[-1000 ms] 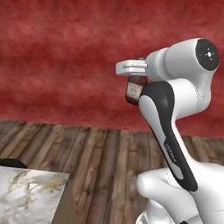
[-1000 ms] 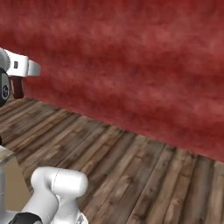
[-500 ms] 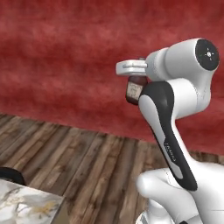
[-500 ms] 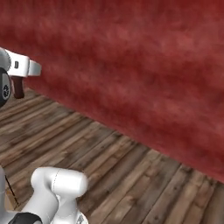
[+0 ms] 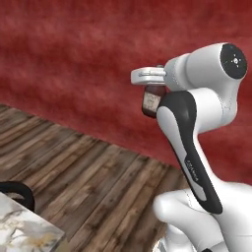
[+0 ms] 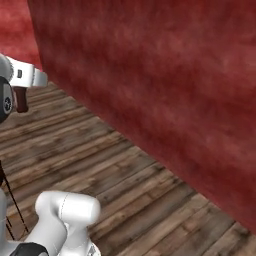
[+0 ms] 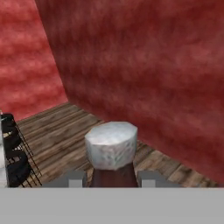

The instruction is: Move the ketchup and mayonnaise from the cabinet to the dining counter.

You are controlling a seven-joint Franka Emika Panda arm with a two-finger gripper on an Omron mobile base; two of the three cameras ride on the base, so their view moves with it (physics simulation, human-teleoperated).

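- The ketchup (image 5: 153,100) is out of the cabinet and rides in the gripper (image 5: 153,84), so I judge the first carry to be under way, with nothing set down yet.
- The jaws are narrow, clamped on the bottle's neck; in the hand view its pale cap (image 7: 111,145) sits right between the two fingertips.
- Below and to the left of the hand, a corner of marble top (image 5: 22,232) shows; I cannot tell if it is the dining counter.
- Left to do, as I judge it: place this bottle, then fetch the mayonnaise.
- The arm is folded up high, forearm level, hand close to its own elbow, bottle hanging beneath, wood floor (image 6: 125,175) far below and red wall (image 6: 165,80) ahead.
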